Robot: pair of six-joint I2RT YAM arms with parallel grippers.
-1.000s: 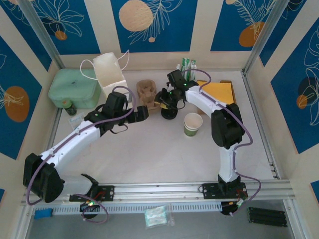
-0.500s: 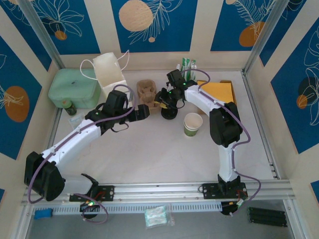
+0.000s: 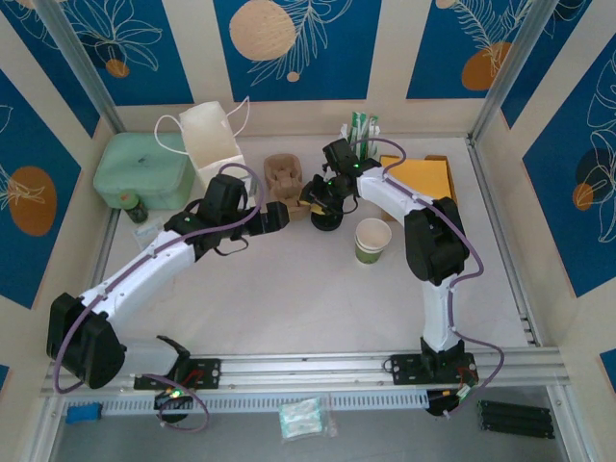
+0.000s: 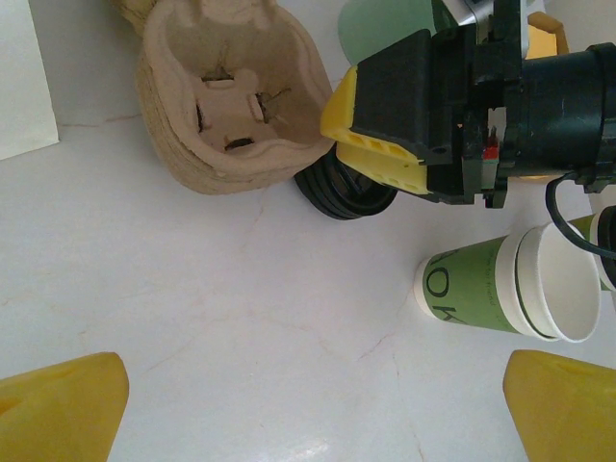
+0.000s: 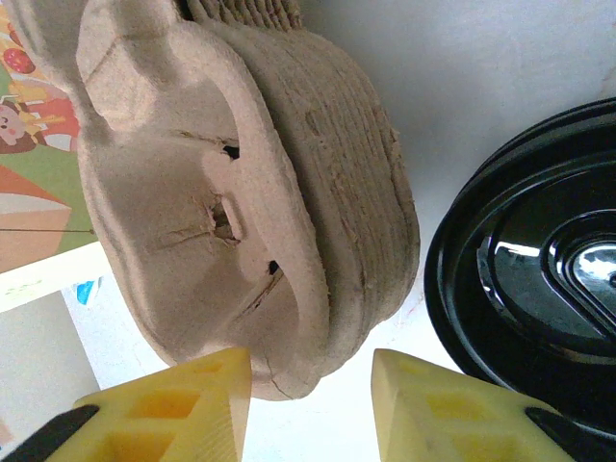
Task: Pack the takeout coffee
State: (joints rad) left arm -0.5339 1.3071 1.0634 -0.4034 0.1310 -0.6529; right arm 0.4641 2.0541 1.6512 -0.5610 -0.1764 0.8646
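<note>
The takeout coffee is in view. A brown pulp cup carrier [image 3: 282, 178] lies behind the table's middle. My right gripper [image 3: 311, 197] is open at its right end. The carrier's rim [image 5: 289, 318] sits between the yellow fingers [image 5: 173, 409] without being pinched. Just right of it is a stack of black lids [image 3: 325, 219], also seen in the right wrist view [image 5: 539, 279]. My left gripper [image 4: 308, 414] hangs wide open over bare table, a little left of a lidless green-and-white paper cup [image 4: 500, 289].
A white paper bag [image 3: 214, 142] stands at the back left beside a mint-green box [image 3: 142, 171]. Green sachets [image 3: 362, 125] and an orange packet [image 3: 422, 175] lie at the back right. The lidless cup [image 3: 372, 241] stands in front of the right forearm.
The right gripper has lowered slightly and its jaws have narrowed a little. The left arm has not moved.
</note>
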